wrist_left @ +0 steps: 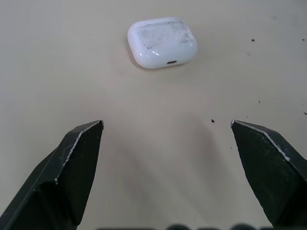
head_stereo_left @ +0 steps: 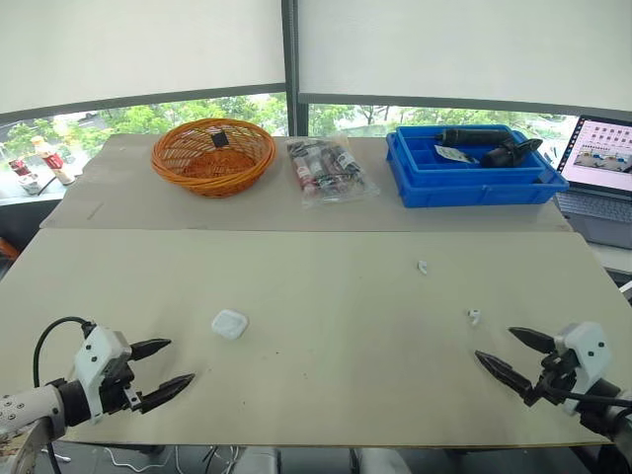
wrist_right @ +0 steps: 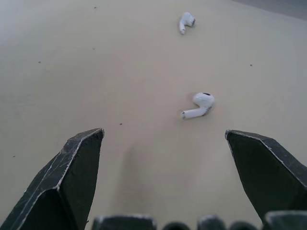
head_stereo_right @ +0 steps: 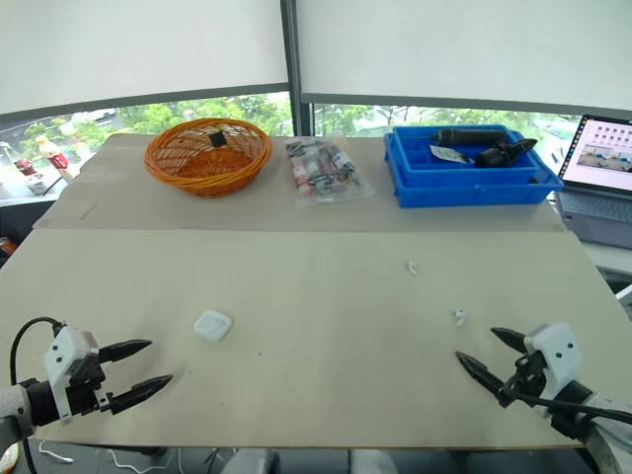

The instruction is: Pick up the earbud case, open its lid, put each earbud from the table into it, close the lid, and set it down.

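A white earbud case (head_stereo_left: 229, 323) lies shut on the table, left of centre; the left wrist view shows the earbud case (wrist_left: 162, 42) ahead of the fingers. My left gripper (head_stereo_left: 166, 367) is open, a short way to the case's near left, holding nothing. Two white earbuds lie on the right: one earbud (head_stereo_left: 474, 316) close to my right gripper (head_stereo_left: 502, 352), the other earbud (head_stereo_left: 423, 267) farther back. In the right wrist view the near earbud (wrist_right: 199, 105) and the far earbud (wrist_right: 186, 21) lie ahead of the open, empty fingers.
Along the table's far edge stand an orange wicker basket (head_stereo_left: 213, 155), a clear packet of small items (head_stereo_left: 328, 170) and a blue tray (head_stereo_left: 474, 168) with dark tools. A laptop (head_stereo_left: 602, 173) sits at the far right.
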Available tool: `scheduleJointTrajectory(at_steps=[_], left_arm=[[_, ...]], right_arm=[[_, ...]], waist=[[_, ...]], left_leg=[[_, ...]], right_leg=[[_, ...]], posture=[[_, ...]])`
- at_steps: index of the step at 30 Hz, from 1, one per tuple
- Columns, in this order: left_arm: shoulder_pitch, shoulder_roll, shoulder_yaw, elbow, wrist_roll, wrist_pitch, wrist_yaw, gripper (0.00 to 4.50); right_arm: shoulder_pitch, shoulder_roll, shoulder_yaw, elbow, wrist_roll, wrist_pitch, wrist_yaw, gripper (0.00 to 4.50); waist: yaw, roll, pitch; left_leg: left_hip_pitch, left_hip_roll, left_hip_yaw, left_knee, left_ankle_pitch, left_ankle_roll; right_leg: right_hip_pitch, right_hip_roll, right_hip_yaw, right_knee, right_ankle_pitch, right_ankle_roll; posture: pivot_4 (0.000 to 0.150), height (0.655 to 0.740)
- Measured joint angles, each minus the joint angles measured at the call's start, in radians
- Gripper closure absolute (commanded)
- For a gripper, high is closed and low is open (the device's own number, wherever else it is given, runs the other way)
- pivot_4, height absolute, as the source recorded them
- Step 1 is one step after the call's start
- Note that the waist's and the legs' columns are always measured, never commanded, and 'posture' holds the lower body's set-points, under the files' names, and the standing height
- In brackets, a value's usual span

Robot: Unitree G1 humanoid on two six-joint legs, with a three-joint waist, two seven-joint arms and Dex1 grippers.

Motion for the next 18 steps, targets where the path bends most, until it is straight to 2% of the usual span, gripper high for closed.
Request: scheduleJointTrajectory(at_steps=[4,11,18], left_arm=[[-0.035,-0.049,-0.034,-0.044,0.005,0.04,0.08,0.0],[-0.114,-0.149,-0.16,-0.077,0.056,0.111,0.248,0.0],[-0.196,-0.211,-0.243,-0.075,0.123,0.118,0.347,0.0]], right_arm=[[-0.024,-0.013,0.017,-0.085,0.02,0.039,0.001,0.02],[-0.159,-0.064,0.095,-0.263,0.119,0.17,-0.003,0.02],[-0.22,-0.087,0.138,-0.295,0.156,0.234,0.0,0.02]], waist=[[-0.001,0.0,0.0],[0.003,0.0,0.0],[0.025,0.0,0.0]], left_leg=[[0.0,0.0,0.0,0.0,0.0,0.0],[0.0,0.0,-0.001,0.0,0.0,0.0],[0.0,-0.001,-0.002,0.001,0.0,0.0]], right_leg=[[0.0,0.0,0.0,0.0,0.0,0.0],[0.0,0.0,-0.001,0.0,0.0,0.0],[0.001,-0.001,-0.001,0.0,0.0,0.0]], posture=[[0.15,0.7054],[0.15,0.7054],[0.15,0.7054]])
